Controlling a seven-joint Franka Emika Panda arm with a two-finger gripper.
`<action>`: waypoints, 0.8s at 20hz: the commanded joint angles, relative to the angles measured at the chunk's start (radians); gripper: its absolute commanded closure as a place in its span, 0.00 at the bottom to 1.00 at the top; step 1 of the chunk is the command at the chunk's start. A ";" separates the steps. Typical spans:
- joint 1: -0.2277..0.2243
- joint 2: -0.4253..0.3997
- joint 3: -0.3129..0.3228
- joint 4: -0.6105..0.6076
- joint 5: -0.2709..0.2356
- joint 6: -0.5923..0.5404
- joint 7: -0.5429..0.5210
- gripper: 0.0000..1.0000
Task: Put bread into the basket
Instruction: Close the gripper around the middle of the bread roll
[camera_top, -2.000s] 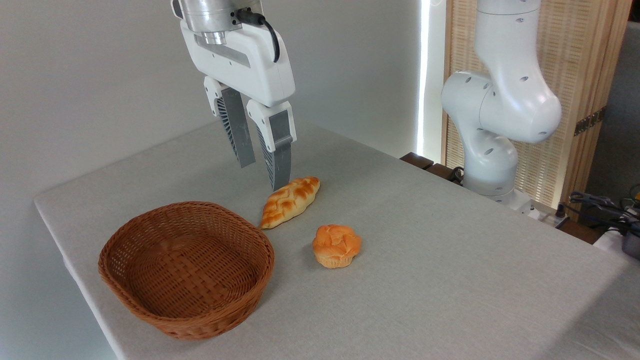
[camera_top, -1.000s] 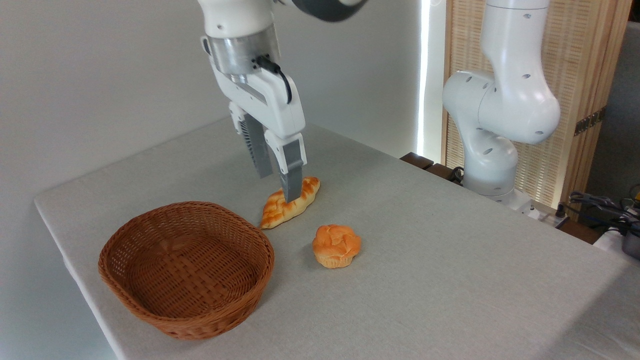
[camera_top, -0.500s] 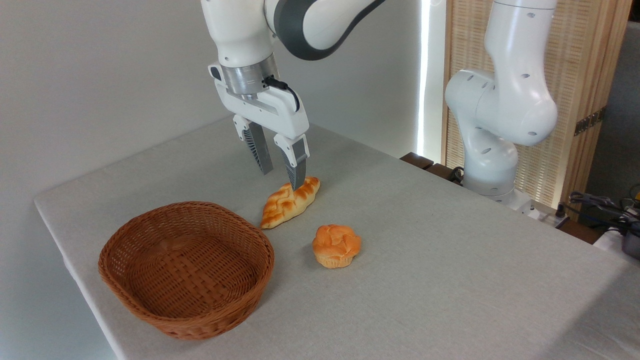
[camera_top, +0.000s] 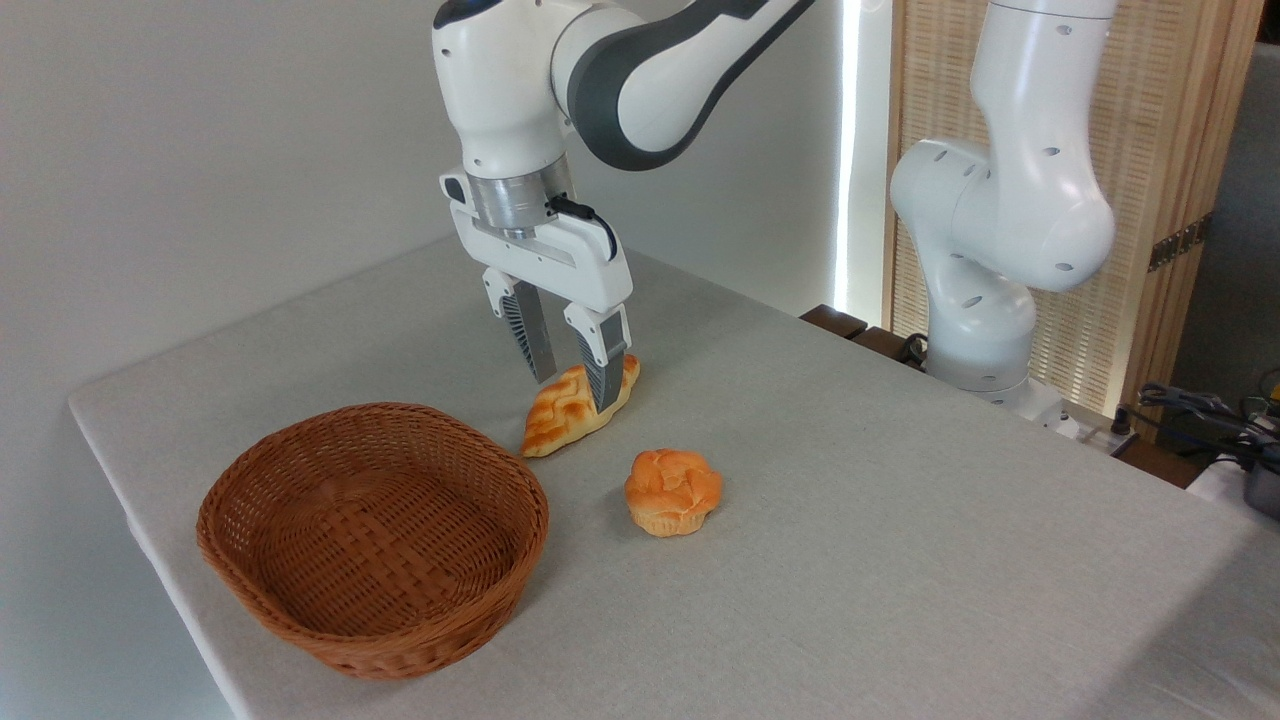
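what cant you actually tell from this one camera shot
- Whether the claw is touching the bread: its near finger covers the middle of the loaf, and the far finger's tip ends behind the loaf.
- The near inner wall of the basket: hidden by its own front rim.
- The bun's far side: it faces away from the camera.
- The objects at the right edge: cut off by the frame, too small to identify.

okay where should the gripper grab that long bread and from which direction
Grip the bread across its narrow width near the middle, coming straight down from above. It lies flat on the table, long with tapered ends, so the middle gives the fullest, most balanced hold. The gripper is already open astride that part, one of its fingers on each long side.
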 joint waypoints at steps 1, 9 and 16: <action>-0.027 -0.007 -0.004 -0.043 0.004 0.066 -0.059 0.00; -0.038 0.001 -0.006 -0.075 0.001 0.111 -0.084 0.00; -0.046 0.018 -0.006 -0.081 -0.001 0.121 -0.070 0.46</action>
